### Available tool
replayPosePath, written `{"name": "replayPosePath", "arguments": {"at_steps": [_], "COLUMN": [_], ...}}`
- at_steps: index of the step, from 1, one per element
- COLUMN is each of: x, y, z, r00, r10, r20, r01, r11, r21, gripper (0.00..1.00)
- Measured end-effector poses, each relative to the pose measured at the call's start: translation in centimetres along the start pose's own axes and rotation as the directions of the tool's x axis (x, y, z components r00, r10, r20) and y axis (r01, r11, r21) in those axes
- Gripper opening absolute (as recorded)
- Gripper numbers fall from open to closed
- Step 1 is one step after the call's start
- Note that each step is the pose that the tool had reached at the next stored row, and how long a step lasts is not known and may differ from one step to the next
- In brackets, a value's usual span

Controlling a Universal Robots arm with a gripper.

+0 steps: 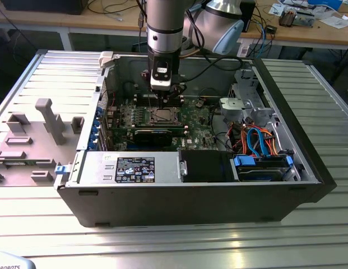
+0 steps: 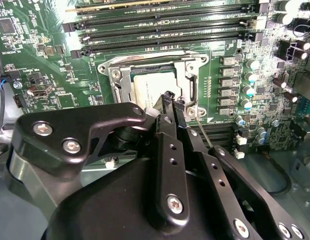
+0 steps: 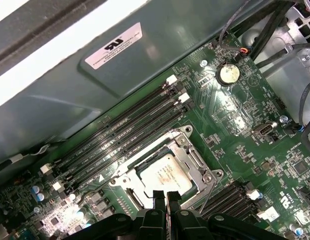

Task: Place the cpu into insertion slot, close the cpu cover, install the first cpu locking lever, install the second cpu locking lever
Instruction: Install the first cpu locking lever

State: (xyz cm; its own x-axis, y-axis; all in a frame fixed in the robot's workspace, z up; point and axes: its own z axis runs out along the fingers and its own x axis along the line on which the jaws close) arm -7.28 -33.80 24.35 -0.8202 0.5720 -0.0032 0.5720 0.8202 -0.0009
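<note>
The cpu (image 3: 166, 175), a small square chip with a silver-grey top, lies flat in the insertion slot on the green motherboard (image 3: 234, 145), hiding the slot's contact field. The cpu cover (image 3: 193, 161), a silver metal frame, lies down around the chip. In the second wrist view the cpu (image 2: 151, 85) shows through the cover (image 2: 117, 80), and a thin metal lever rod (image 2: 203, 132) sticks out beside the socket's corner. My gripper (image 3: 164, 198) hangs just above the socket's edge with its black fingers (image 2: 169, 107) nearly closed and a small gap between them. In the exterior view the gripper (image 1: 164, 102) stands over the socket (image 1: 161, 116).
Long black memory slots (image 3: 125, 132) run along one side of the socket, close to the grey case wall (image 3: 95, 95). A coin battery (image 3: 228, 74) and cables (image 1: 258, 140) lie further off. A black card (image 1: 157, 134) and the drive bay (image 1: 246, 106) flank the socket inside the open case.
</note>
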Motion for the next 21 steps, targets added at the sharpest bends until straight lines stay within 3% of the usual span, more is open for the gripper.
{"name": "replayPosePath", "arguments": {"at_steps": [21], "x": [0.0], "y": [0.0], "z": [0.0], "r00": [0.9995], "r10": [-0.032], "r20": [0.0], "r01": [0.032], "r11": [0.9995], "r21": [-0.0001], "gripper": [0.16]}}
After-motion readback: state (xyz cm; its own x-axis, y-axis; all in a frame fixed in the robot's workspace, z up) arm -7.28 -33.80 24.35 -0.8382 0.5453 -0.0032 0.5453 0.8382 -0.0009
